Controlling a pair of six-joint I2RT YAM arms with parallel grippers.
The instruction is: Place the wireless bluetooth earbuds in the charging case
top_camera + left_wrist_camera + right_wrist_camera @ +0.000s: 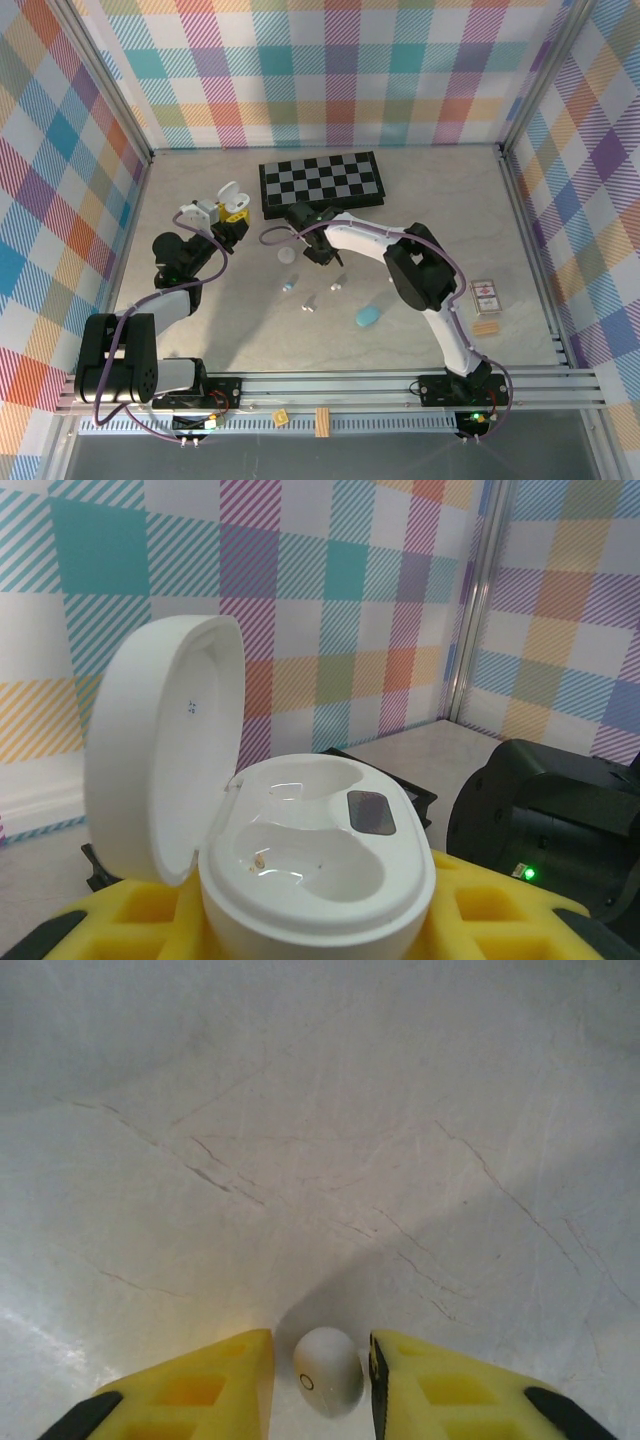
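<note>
The white charging case point(318, 852) is held upright in my left gripper point(320, 930), lid point(160, 750) swung open and both sockets empty. From above, that left gripper point(229, 213) hangs left of the checkerboard. My right gripper point(320, 1385) is down at the tabletop, its yellow fingers point(210, 1380) close on either side of a white earbud point(328, 1370); a thin gap shows on the left side. From above, the right gripper point(320, 255) points down mid-table. Other earbuds point(288, 285), point(308, 302), point(336, 286) lie loose nearer the front.
A black-and-white checkerboard point(320, 182) lies at the back centre. A light blue case point(368, 316) rests on the table right of the loose earbuds, and a small white round piece point(287, 255) left of the right gripper. A card box point(485, 294) and a tan block point(487, 327) sit far right.
</note>
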